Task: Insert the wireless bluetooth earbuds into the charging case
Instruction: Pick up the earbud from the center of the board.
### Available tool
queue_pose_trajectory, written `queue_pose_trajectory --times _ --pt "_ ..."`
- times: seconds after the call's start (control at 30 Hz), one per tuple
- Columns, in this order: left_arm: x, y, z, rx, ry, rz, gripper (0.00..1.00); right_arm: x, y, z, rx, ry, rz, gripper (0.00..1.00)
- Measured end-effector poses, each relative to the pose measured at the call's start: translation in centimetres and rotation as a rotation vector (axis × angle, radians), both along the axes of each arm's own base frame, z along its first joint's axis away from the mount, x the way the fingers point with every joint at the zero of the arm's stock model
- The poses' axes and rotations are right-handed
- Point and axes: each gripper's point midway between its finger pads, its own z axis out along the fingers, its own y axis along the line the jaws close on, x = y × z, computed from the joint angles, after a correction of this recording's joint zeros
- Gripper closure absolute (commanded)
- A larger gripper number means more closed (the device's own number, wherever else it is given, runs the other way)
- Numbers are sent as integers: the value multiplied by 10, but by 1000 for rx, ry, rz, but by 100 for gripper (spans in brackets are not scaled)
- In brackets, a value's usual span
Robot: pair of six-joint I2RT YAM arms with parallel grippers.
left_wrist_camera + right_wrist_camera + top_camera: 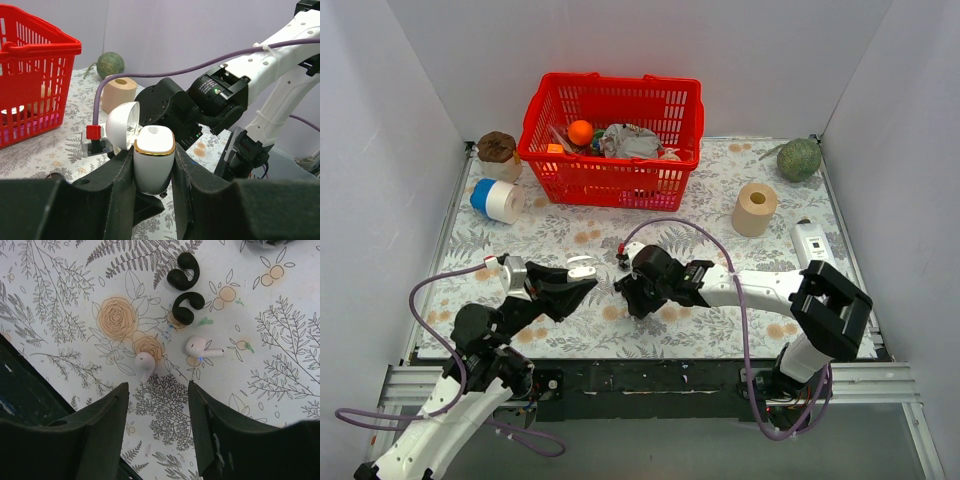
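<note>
My left gripper (151, 159) is shut on a white charging case (153, 159) with a gold rim, held upright with its lid (121, 125) open; it also shows in the top view (582, 268). My right gripper (157, 389) is open and points down at the table. Two white earbuds lie on the cloth just beyond its fingertips, one (145, 361) near the left finger, the other (201, 346) to the right. A black pair (183, 274) (187, 306) lies farther out. In the top view the right gripper (632, 297) hides the buds.
A red basket (610, 125) of odds and ends stands at the back. A tan roll (755, 208), a green melon (799, 158) and a white device (812, 243) are at the right. A blue-and-white tape roll (497, 199) is at the left. The small red-topped part (93, 132) between the grippers is the cable connector on my right gripper.
</note>
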Motion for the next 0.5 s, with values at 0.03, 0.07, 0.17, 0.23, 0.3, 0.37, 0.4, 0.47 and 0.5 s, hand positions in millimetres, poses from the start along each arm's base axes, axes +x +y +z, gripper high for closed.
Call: queue_pose_trajectory --times 0.03,0.07,0.17,0.23,0.3,0.37,0.4,0.47,0.5 --pt "1 1 0 -2 0 9 100 0 2 -1 2 12 -17 44" --pt "1 3 0 -2 1 18 100 1 3 -3 1 21 -33 45" --pt "2 6 -1 -2 4 37 100 1 6 -8 -5 42 -72 46" --pt "3 7 -1 -3 4 48 100 1 7 -10 -10 54 -94 46" --pt "3 8 -1 -3 5 53 100 1 10 -11 -9 61 -108 47" --pt "4 9 -2 -2 10 56 100 1 14 -9 -2 66 -117 47" --pt "4 9 -2 -2 11 58 100 2 17 -8 2 66 -121 47" --pt "4 9 -3 -1 14 62 100 2 22 -7 8 72 -127 48" --pt "5 9 -3 0 15 63 100 2 24 -8 8 74 -128 48"
